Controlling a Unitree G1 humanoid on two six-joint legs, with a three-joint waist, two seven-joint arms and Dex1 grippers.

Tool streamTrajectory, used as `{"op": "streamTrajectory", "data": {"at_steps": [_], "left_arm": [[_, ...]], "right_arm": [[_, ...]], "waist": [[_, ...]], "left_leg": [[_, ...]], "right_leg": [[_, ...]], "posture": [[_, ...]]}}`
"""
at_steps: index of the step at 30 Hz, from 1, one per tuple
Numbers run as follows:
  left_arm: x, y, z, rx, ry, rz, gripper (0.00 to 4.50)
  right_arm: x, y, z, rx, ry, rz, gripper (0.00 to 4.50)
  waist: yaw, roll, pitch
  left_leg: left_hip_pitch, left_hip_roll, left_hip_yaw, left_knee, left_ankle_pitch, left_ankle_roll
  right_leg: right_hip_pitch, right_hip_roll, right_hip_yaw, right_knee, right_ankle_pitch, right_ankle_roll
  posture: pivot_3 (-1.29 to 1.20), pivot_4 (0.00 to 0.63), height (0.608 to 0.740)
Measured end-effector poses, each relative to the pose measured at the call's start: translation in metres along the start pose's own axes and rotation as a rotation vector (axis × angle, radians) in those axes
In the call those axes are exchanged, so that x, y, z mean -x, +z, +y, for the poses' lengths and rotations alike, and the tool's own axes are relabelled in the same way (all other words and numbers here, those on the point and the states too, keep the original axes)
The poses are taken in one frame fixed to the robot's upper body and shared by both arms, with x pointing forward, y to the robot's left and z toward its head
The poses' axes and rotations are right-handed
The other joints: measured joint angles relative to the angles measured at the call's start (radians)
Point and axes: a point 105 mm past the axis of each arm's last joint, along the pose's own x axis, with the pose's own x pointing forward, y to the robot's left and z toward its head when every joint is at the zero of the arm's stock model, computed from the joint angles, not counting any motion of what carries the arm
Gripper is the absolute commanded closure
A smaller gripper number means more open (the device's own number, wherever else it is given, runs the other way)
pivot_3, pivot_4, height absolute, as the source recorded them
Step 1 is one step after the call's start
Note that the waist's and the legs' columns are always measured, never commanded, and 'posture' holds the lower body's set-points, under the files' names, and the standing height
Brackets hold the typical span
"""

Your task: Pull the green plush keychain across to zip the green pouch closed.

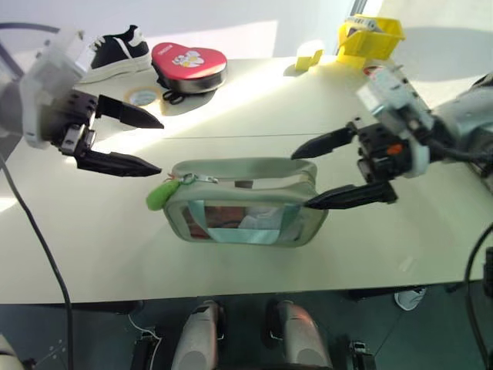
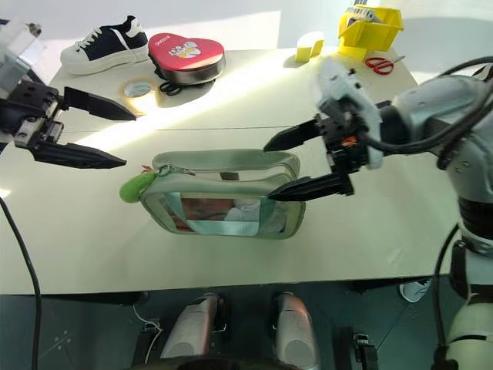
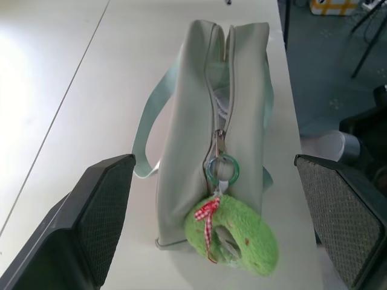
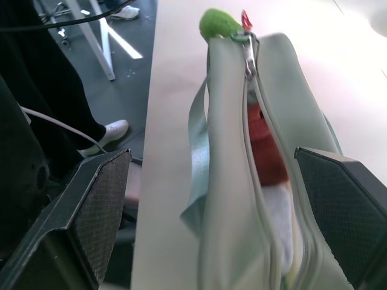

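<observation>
The green pouch (image 1: 243,202) lies in the middle of the table, its clear window facing me and its top zipper gaping over most of its length, with red and white contents (image 4: 266,160) showing inside. The green plush keychain (image 1: 159,196) hangs off the pouch's left end on the zipper pull (image 3: 221,166). My left gripper (image 1: 158,145) hovers open just up and left of the keychain, touching nothing. At the pouch's right end my right gripper (image 1: 302,179) is open, one finger above the top edge and one in front of it.
At the back left are a red heart-shaped tin (image 1: 189,65), a black and white shoe (image 1: 115,50) and a tape roll (image 1: 142,96). A yellow bin (image 1: 370,35), a small yellow block (image 1: 308,55) and red scissors (image 2: 377,63) are at the back right.
</observation>
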Motion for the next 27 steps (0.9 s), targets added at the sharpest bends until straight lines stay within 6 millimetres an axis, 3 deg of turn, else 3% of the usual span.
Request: {"op": "streamTrajectory", "data": {"at_steps": [5, 7, 9, 15, 19, 22, 27], "left_arm": [[-0.008, 0.022, -0.018, -0.100, -0.074, 0.010, 0.01], [-0.011, 0.029, -0.026, -0.129, -0.107, 0.012, 0.00], [-0.014, 0.034, -0.033, -0.148, -0.138, 0.013, 0.00], [-0.017, 0.033, -0.042, -0.155, -0.170, 0.029, 0.00], [-0.009, 0.033, -0.024, -0.145, -0.054, 0.016, 0.00], [0.009, 0.031, 0.000, -0.150, 0.092, 0.013, 0.00], [0.033, 0.011, 0.026, -0.131, 0.250, 0.063, 0.00]], "right_arm": [[-0.035, -0.012, -0.004, 0.057, 0.040, 0.048, 0.00], [-0.044, -0.017, -0.005, 0.068, 0.049, 0.070, 0.52], [-0.052, -0.023, -0.004, 0.090, 0.063, 0.097, 1.29], [-0.056, -0.033, -0.007, 0.125, 0.091, 0.134, 4.43], [-0.055, -0.027, -0.030, 0.149, -0.008, 0.127, 4.43], [-0.047, -0.014, -0.058, 0.213, -0.116, 0.131, 4.43], [-0.026, -0.006, -0.102, 0.371, -0.291, 0.195, 4.43]], "waist": [[0.002, 0.000, 0.000], [0.001, 0.000, 0.000], [0.001, 0.000, 0.000], [0.000, 0.000, 0.000], [-0.001, 0.000, 0.000], [-0.002, 0.000, 0.000], [-0.001, -0.001, 0.000]], "left_leg": [[-0.001, -0.001, 0.006, 0.000, -0.001, 0.002], [0.000, -0.001, 0.008, 0.001, 0.000, 0.001], [0.002, -0.001, 0.009, 0.002, -0.001, 0.003], [0.003, 0.003, 0.009, 0.011, -0.002, 0.004], [0.003, 0.004, 0.009, 0.013, -0.003, 0.002], [0.003, 0.004, 0.011, 0.013, -0.002, 0.004], [0.000, 0.003, 0.014, 0.013, -0.002, 0.005]], "right_leg": [[-0.002, 0.003, 0.003, 0.004, 0.001, 0.001], [-0.002, 0.003, 0.005, 0.004, 0.001, 0.003], [-0.001, 0.003, 0.006, 0.004, -0.001, 0.008], [0.001, 0.005, 0.007, 0.006, 0.000, 0.004], [0.001, 0.005, 0.007, 0.007, 0.002, 0.001], [-0.001, 0.005, 0.009, 0.009, 0.002, 0.001], [-0.005, 0.005, 0.011, 0.014, 0.003, 0.005]], "posture": [[0.00, 0.150, 0.740], [0.00, 0.150, 0.740], [0.00, 0.150, 0.740], [0.00, 0.150, 0.740], [0.00, 0.150, 0.740], [0.00, 0.150, 0.740], [0.00, 0.150, 0.740]]}}
